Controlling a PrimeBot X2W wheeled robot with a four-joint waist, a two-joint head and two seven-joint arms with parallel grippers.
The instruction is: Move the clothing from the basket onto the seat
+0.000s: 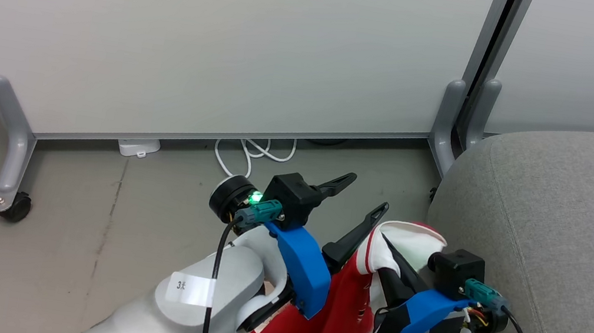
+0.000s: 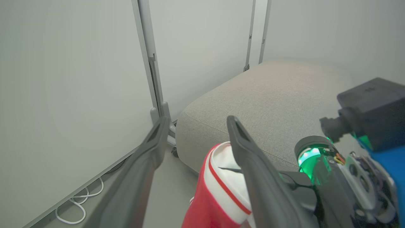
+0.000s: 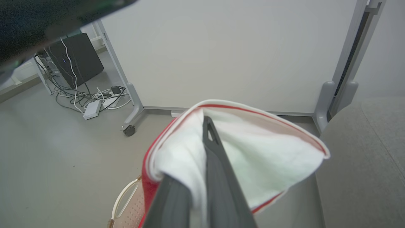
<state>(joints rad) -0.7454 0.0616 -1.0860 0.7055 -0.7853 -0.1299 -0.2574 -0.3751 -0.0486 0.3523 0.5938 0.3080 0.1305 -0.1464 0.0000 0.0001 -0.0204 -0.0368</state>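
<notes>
A red and white piece of clothing [image 1: 344, 317] hangs in the air beside the grey seat [image 1: 561, 232]. My right gripper [image 1: 387, 246] is shut on its white folded edge, and in the right wrist view the cloth [image 3: 262, 164] drapes over the closed right gripper [image 3: 202, 142]. Just left of the clothing my left gripper [image 1: 367, 192] stands open with nothing between its fingers. In the left wrist view the left gripper [image 2: 196, 129] points at the seat's [image 2: 269, 95] rounded corner, with the clothing [image 2: 218, 190] by its right finger. A corner of the basket [image 3: 128, 202] with a white handle shows below the cloth.
White partition panels [image 1: 204, 38] on grey castor feet [image 1: 13, 169] stand close behind. White cables [image 1: 251, 153] lie on the floor under them. A black box with a tangle of cables [image 3: 76, 60] sits off to the side. The seat [image 3: 364, 158] is bare.
</notes>
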